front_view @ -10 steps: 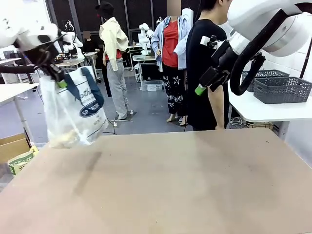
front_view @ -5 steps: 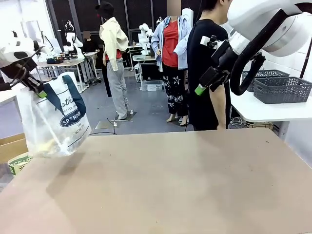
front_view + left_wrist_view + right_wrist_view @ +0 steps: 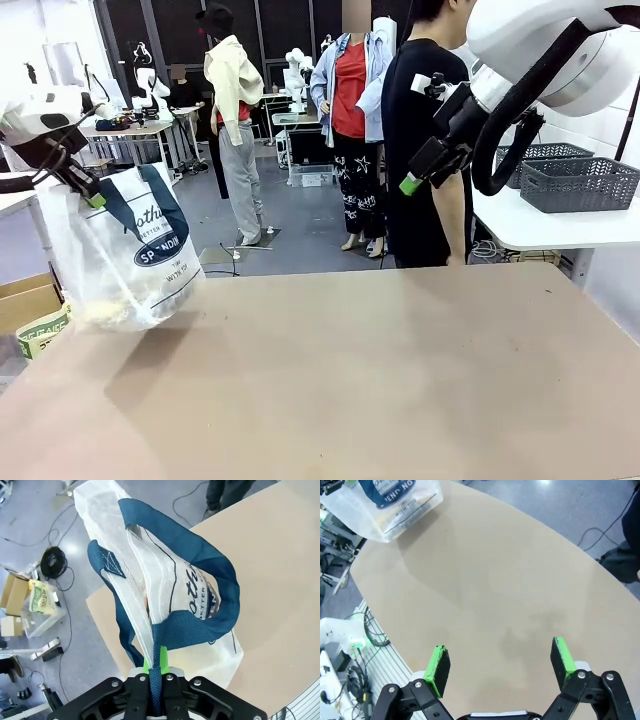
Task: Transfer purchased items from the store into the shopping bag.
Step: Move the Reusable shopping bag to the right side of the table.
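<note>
Bag: the translucent clear plastic shopping bag (image 3: pixel 120 255) with navy blue strap handles and a navy oval logo hangs over the left edge of the tabletop (image 3: pixel 350 380), its bottom near the surface.
Contents: yellowish pieces (image 3: pixel 100 312) lie at the bag's bottom; details unclear.
Left gripper (image 3: pixel 155 672): jaws closed on a navy strap handle (image 3: pixel 200 570), green pads against the strap.
Right gripper (image 3: pixel 499 666): jaws wide open, holding nothing, raised above the bare tabletop.
Person (image 3: pixel 420 140): stands at the far side in a black shirt.
Basket: a dark grey lattice plastic basket (image 3: pixel 578 182) sits on a white side table (image 3: pixel 540 230).
</note>
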### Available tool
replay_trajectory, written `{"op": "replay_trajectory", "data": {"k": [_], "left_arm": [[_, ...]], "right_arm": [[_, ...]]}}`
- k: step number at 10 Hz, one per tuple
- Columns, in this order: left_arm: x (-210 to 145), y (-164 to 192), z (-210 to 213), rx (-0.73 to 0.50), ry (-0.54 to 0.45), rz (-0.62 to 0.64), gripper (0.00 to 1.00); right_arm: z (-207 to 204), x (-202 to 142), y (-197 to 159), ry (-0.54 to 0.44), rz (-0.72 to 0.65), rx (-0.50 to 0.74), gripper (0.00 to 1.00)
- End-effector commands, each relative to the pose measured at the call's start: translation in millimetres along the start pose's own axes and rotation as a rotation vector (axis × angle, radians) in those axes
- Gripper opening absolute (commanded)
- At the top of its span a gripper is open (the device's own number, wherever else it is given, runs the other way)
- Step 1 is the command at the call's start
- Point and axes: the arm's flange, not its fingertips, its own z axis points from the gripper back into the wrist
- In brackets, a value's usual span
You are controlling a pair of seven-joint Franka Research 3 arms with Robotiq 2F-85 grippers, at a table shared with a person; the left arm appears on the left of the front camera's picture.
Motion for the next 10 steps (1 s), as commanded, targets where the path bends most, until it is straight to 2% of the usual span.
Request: {"op": "replay_trajectory", "data": {"k": [1,3,6,10], "left_arm": [[-20.8,5.8,5.4,0.017,-0.065,0.021,0.0],[-40.6,7.6,3.5,0.035,-0.089,0.02,0.0],[-80.3,9.6,-0.6,0.026,-0.034,0.104,0.0],[-104.1,5.0,-14.9,-0.04,0.036,0.079,0.0]], "right_arm": [[0.6,-2.5,0.1,0.016,0.005,-0.006,1.0],[0.6,-2.5,0.1,0.016,0.005,-0.006,1.0],[0.6,-2.5,0.1,0.016,0.005,-0.006,1.0],[0.6,-2.5,0.1,0.016,0.005,-0.006,1.0]]}}
